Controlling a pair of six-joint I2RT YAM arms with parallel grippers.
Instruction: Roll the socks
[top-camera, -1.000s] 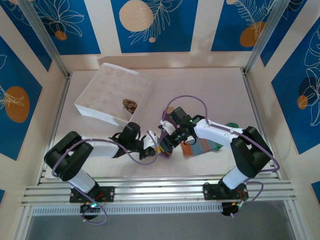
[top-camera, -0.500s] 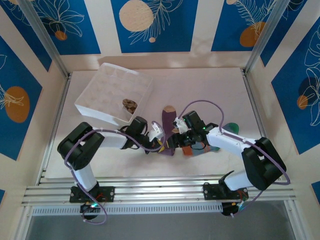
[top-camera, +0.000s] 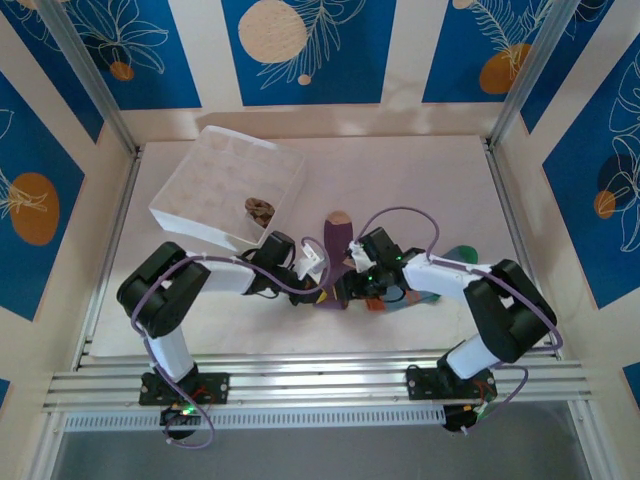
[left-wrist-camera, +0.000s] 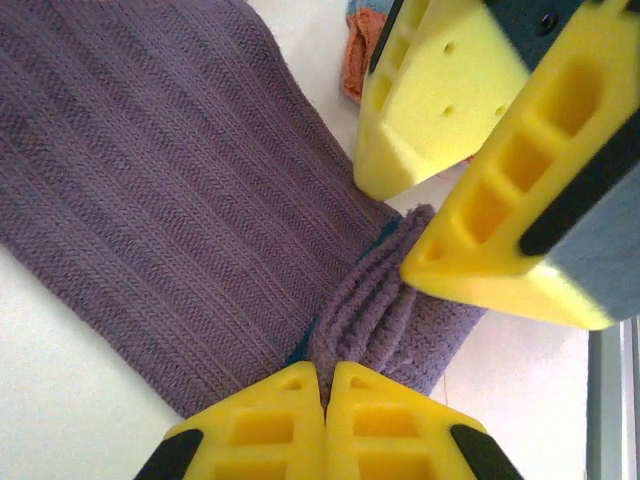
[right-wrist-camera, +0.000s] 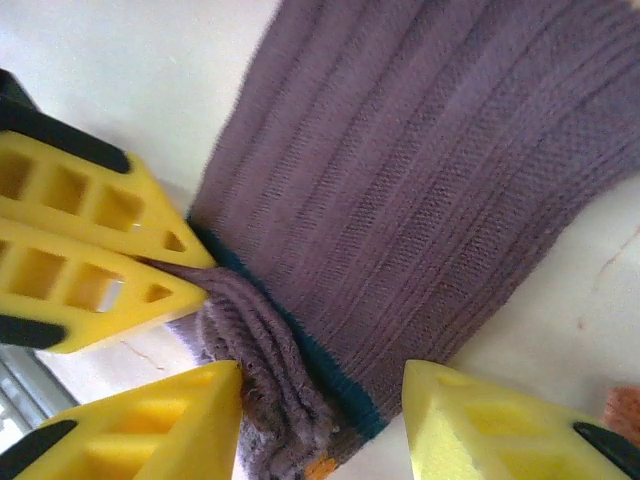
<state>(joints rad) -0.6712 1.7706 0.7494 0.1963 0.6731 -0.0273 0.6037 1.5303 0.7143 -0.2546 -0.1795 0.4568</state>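
The purple sock (top-camera: 335, 240) lies flat in the middle of the counter (top-camera: 420, 180). Its tan toe points to the far side. Its near end is bunched up into a little lump (left-wrist-camera: 375, 310).

The left jaws are pressed tight together, and their tips pinch that lump. The right jaws are apart. They stand over the same lump from the other side. One jaw touches it and the other sits by the sock's edge. The two sets of jaws almost touch.

A teal stripe (right-wrist-camera: 338, 385) runs across the sock next to the lump.

A striped sock (top-camera: 408, 296) with an orange cuff lies just beside it, mostly hidden under the right arm (top-camera: 450, 275). A brown sock (top-camera: 259, 209) sits in the white box (top-camera: 190, 195). A green thing (top-camera: 463, 254) peeks out behind the right arm. I cannot tell what it is.
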